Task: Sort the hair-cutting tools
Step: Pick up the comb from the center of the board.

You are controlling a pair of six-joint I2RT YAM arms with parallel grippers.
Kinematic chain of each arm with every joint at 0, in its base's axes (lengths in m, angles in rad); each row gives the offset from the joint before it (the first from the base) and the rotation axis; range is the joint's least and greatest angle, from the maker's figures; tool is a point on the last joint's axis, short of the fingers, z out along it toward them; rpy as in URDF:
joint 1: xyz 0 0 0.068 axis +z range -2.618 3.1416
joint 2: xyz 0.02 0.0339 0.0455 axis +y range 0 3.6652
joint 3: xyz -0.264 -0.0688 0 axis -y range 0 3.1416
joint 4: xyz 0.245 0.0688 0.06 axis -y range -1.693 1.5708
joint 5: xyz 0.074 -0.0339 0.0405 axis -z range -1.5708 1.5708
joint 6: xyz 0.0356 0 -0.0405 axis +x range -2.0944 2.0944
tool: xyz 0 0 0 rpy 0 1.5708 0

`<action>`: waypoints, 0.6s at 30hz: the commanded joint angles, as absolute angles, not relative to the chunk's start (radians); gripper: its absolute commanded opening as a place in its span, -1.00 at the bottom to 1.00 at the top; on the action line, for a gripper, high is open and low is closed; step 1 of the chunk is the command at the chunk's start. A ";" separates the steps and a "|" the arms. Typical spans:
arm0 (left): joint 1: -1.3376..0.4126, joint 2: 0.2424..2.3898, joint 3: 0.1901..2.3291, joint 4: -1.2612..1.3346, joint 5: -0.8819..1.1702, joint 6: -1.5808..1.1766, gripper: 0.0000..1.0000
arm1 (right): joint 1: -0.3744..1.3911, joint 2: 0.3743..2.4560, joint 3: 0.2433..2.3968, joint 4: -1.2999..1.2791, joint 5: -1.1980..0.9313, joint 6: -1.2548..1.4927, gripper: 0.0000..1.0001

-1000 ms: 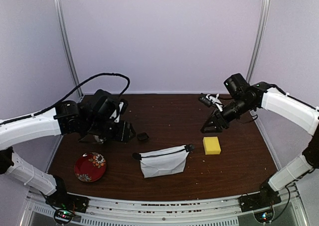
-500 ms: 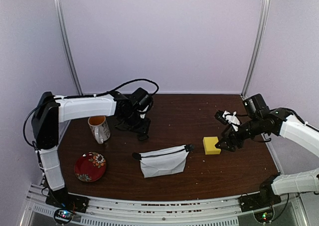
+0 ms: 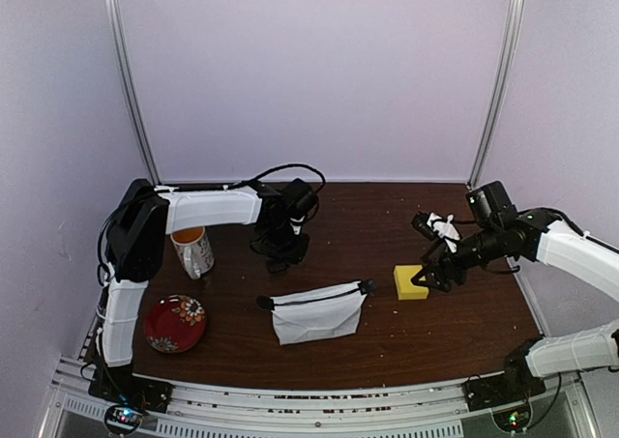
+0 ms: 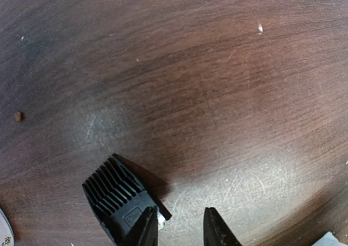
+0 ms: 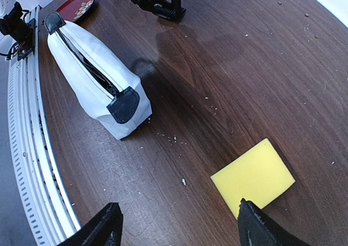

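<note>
Arms are both reaching out over the brown surface [image 3: 435, 341], and a white pouch [image 3: 319, 314] is lying in the middle of it. Behind the pouch, farther from the arm bases, the left end effector [image 3: 283, 256] is pointing down close to the wood. Its fingers [image 4: 145, 227] are standing a little apart. Only bare wood is showing between them, so it is gripping nothing. The small black square piece [image 4: 116, 194], with a row of teeth on one edge, is lying just outside one finger, and that finger is covering its corner. On the pouch's right-arm side, the yellow sponge [image 3: 410, 281] is lying flat. The right end effector [image 3: 424, 277] is hanging by the sponge's edge away from the pouch, fingers spread wide, holding nothing. A cup [image 3: 193, 250] and a red plate [image 3: 175, 323] are sitting on the pouch's left-arm side.
</note>
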State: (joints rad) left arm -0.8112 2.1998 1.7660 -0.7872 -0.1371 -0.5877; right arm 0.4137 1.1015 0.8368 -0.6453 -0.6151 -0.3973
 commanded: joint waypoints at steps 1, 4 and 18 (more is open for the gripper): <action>-0.809 2.211 1.796 -0.838 -0.169 -0.613 -0.37 | 0.408 1.130 0.845 -0.641 -0.661 -0.415 0.50; -0.808 2.211 1.787 -0.844 -0.189 -0.623 -0.33 | 0.407 1.147 0.855 -0.655 -0.664 -0.421 0.49; -0.805 2.265 1.785 -0.837 -0.130 -0.668 -0.39 | 0.407 1.163 0.858 -0.666 -0.684 -0.428 0.49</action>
State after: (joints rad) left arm -0.8104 2.2448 1.7752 -0.8337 -0.1528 -0.6476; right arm 0.4133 1.1580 0.8379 -0.6575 -0.6628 -0.4198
